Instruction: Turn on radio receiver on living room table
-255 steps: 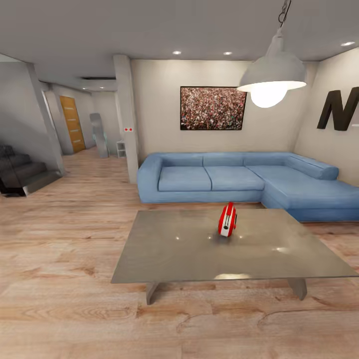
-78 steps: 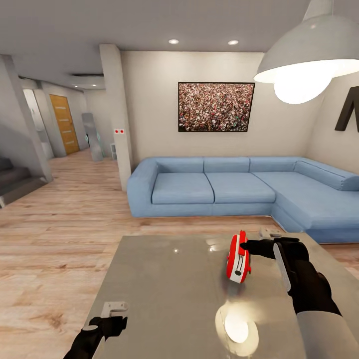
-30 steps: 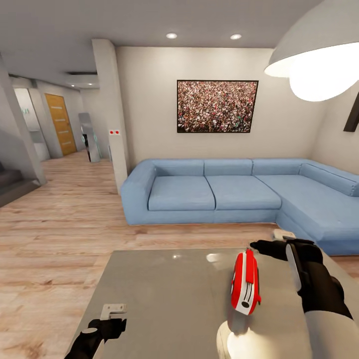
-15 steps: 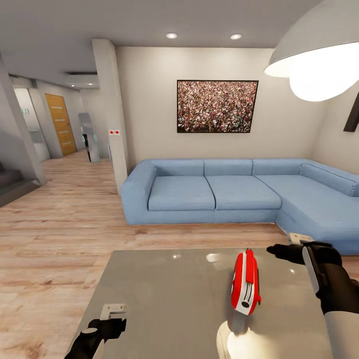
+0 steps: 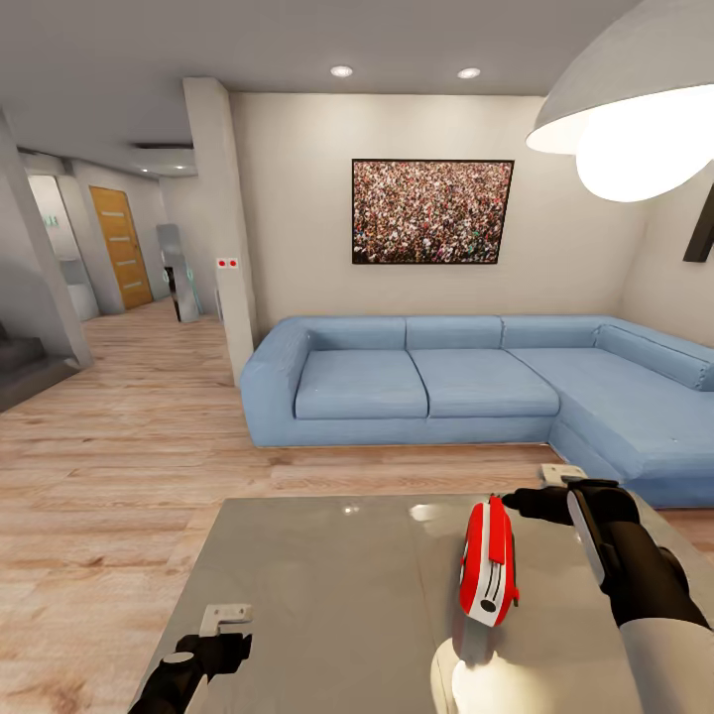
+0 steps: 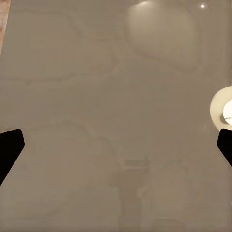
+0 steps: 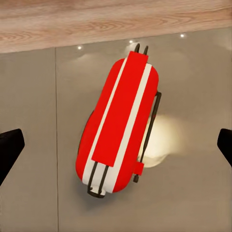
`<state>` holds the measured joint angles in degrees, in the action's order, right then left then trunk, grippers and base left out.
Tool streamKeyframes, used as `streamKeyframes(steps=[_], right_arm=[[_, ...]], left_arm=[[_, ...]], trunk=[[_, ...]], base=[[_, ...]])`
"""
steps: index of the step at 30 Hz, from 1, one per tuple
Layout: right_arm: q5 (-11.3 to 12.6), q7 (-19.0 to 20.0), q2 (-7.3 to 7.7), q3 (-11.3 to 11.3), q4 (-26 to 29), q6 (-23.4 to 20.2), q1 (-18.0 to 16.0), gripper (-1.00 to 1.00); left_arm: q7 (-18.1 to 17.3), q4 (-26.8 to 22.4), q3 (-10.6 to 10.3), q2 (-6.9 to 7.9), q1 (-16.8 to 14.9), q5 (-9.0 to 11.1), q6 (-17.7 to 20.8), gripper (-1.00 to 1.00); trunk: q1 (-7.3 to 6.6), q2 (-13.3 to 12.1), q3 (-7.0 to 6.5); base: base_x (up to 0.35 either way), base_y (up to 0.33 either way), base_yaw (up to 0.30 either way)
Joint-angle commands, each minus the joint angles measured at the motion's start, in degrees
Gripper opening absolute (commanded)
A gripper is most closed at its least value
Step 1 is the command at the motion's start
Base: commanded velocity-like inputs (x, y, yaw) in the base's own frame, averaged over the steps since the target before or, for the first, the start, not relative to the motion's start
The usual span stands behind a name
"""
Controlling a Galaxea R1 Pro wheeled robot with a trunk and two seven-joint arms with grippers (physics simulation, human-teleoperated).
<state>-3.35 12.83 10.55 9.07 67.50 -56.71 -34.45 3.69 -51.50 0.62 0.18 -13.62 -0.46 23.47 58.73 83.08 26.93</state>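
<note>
The radio receiver [image 5: 488, 573] stands on edge on the glossy grey table [image 5: 327, 595], toward the table's right half, in front of the blue L-shaped sofa [image 5: 476, 392]. The right gripper [image 5: 526, 501] hovers above the receiver. In the right wrist view its fingertips [image 7: 10, 145] sit wide apart with the receiver [image 7: 118, 128] between them, untouched. The left gripper [image 5: 213, 645] hangs over the table's near left part, fingertips [image 6: 9, 145] spread wide, holding nothing.
</note>
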Motion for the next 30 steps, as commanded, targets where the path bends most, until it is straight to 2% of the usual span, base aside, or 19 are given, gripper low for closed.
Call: streamKeyframes(steps=[1,4,9,16,19,25,27,30], right_arm=[[0.02,0.03,-0.03,0.0,0.0,0.02,0.0,1.0],[0.09,0.4,-0.08,0.08,-0.39,0.1,0.0,1.0],[-0.01,4.91,-0.02,0.16,-3.83,0.09,-0.14,1.0],[-0.49,5.66,0.13,0.16,-4.78,0.18,-1.71,1.0],[-0.45,5.56,0.26,0.16,-5.81,0.16,-4.31,1.0],[-0.64,5.4,0.44,0.15,-13.42,0.13,-13.42,1.0],[-0.73,5.09,0.84,0.12,-14.58,-0.19,-16.52,1.0],[-0.7,3.06,1.63,0.15,-17.26,-0.35,-18.95,1.0]], left_arm=[[0.0,0.0,0.0,0.0,0.0,-0.02,-0.02,1.0],[-0.04,0.0,0.0,0.1,0.0,0.01,0.0,1.0],[-0.26,0.0,0.06,0.3,0.0,0.16,0.06,1.0],[-0.28,0.0,0.06,0.04,0.0,0.13,0.01,1.0],[-0.27,0.0,0.06,0.07,0.0,0.12,0.0,1.0],[-0.23,0.04,0.08,0.16,0.0,0.08,-0.1,1.0],[-0.18,0.1,0.09,0.17,0.0,0.04,-0.69,1.0],[-0.12,0.55,0.07,0.17,0.0,0.03,-1.34,1.0]], trunk=[[0.0,0.0,0.0],[0.0,0.0,0.0],[0.0,0.0,0.0],[0.0,0.0,0.0],[0.0,0.0,0.0],[0.0,0.0,0.0],[0.0,0.0,0.0],[0.0,0.0,0.0]], base=[[0.0,0.0,0.0],[0.0,0.0,0.0],[0.0,0.0,0.0],[0.0,0.0,0.0],[0.0,0.0,0.0],[0.0,0.0,0.0],[0.0,0.0,0.0],[0.0,0.0,0.0]])
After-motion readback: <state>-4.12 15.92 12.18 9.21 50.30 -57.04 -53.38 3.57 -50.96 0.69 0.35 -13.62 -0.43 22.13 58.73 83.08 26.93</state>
